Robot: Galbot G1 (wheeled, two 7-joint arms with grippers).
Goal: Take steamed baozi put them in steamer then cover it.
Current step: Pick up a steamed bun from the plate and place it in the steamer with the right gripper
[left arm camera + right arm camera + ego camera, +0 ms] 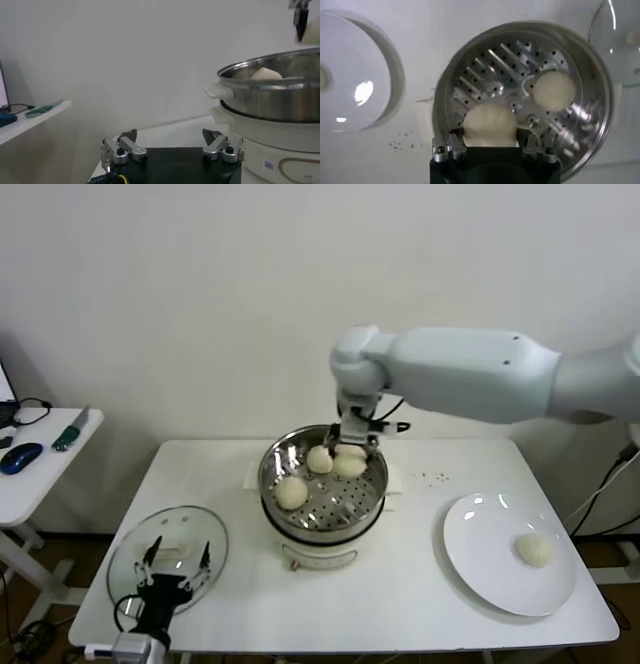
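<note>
The steamer (pixel 345 509) stands mid-table on its white base (pixel 320 552). Two baozi (pixel 291 492) (pixel 319 459) lie in the basket. My right gripper (pixel 350 446) hangs over the basket's back part, shut on a third baozi (pixel 490 125) held above the rim. A fourth baozi (pixel 533 549) lies on the white plate (pixel 480 519) at the right. The glass cover (pixel 128 556) lies flat at the front left, its pale handle (pixel 172 552) up. My left gripper (pixel 178 562) is open and empty over the cover.
A side table (pixel 40 474) with a blue mouse (pixel 20 456) and cables stands off to the left. The wall is close behind the table. The left wrist view shows the steamer's side (pixel 280 102) to one side of the left gripper (pixel 172 147).
</note>
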